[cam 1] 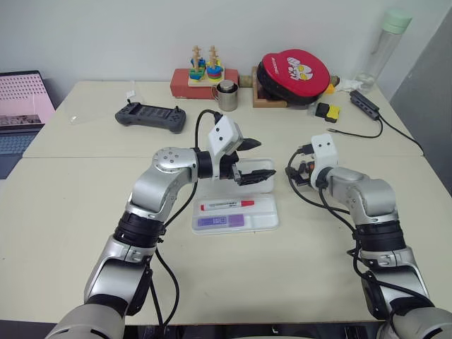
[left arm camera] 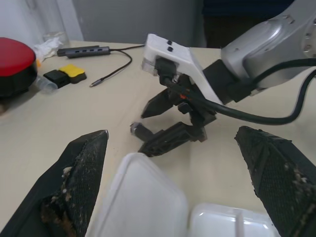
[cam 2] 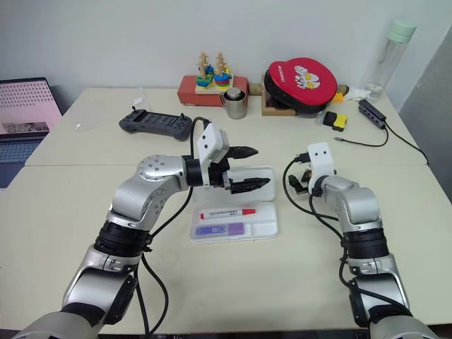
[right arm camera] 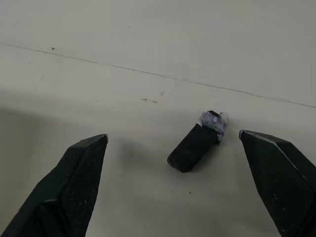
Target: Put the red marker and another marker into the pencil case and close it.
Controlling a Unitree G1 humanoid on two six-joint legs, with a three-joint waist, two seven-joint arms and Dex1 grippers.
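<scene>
white pencil case (cam 1: pixel 260 222), red-capped white marker (cam 1: pixel 227 205), purple marker (cam 1: pixel 220 221)

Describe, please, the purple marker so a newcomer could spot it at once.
Find the open white pencil case at the table's middle. The purple marker lies in its near compartment, short and chunky, unlike the slim red marker just behind it.

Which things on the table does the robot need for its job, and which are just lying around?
For the job:
- red marker, lying in the case
- purple marker, in the case too
- pencil case, lid open

Just lying around:
- game controller
- metal cup
- stacking toy
- red round pad
- water bottle
- small black piece
</scene>
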